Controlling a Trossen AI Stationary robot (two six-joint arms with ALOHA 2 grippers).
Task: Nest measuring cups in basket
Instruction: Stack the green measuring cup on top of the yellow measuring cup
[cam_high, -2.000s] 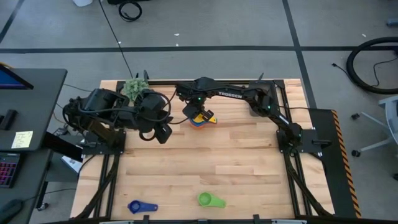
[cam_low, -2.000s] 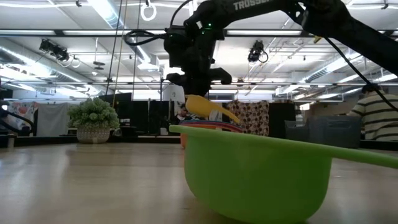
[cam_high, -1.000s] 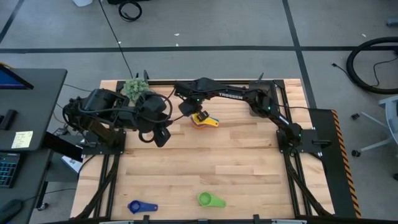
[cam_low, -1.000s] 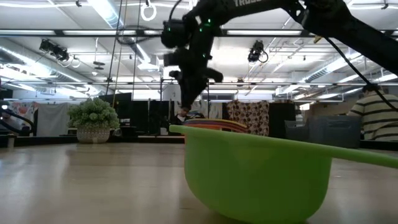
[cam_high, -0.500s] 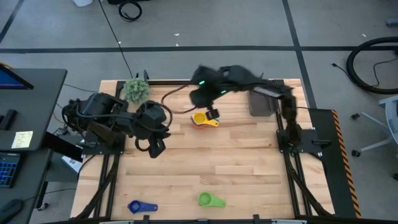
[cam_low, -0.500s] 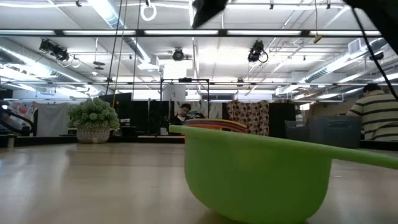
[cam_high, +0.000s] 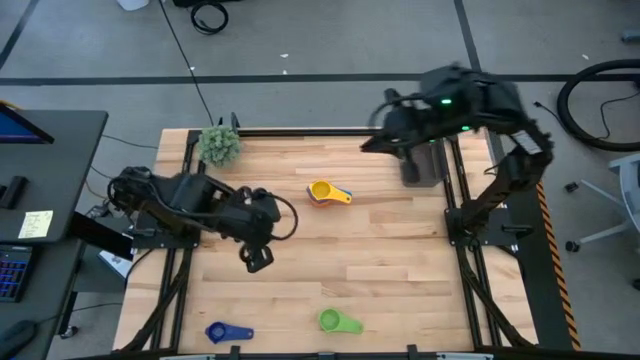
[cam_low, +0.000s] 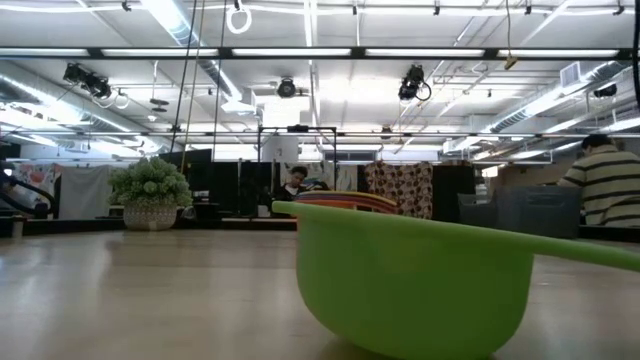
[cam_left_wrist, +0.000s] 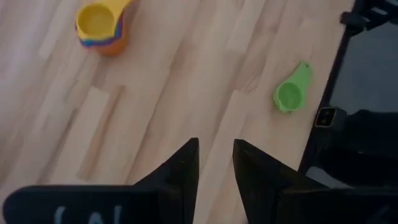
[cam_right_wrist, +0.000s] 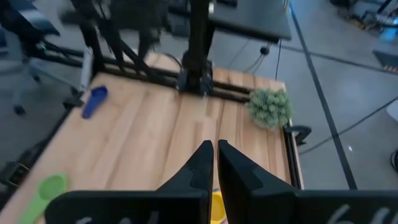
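A stack of nested measuring cups with the yellow cup (cam_high: 320, 191) on top stands on the table's far middle; it also shows in the left wrist view (cam_left_wrist: 99, 26). A green cup (cam_high: 335, 321) and a blue cup (cam_high: 226, 332) lie alone near the near edge, bowls on the wood. The dark grey basket (cam_high: 414, 168) sits by the far right edge, partly under the right arm. My left gripper (cam_high: 256, 260), open, hovers over bare wood left of centre. My right gripper (cam_high: 370, 141), shut, hangs high above the far right part of the table.
A fuzzy green plant ball (cam_high: 218, 145) stands at the far left corner. The low view is filled by the green cup (cam_low: 410, 290), with the stack's rims (cam_low: 345, 199) behind it. A person (cam_low: 603, 185) sits beyond the table. Bare wood lies across the middle.
My right gripper has risen off the cup stack and swung up toward the table's far right corner, leaving the low view. My left gripper has moved toward the near edge. The yellow cup, tilted above the stack before, now lies flat in it; the rest of the stack has stayed about in place.
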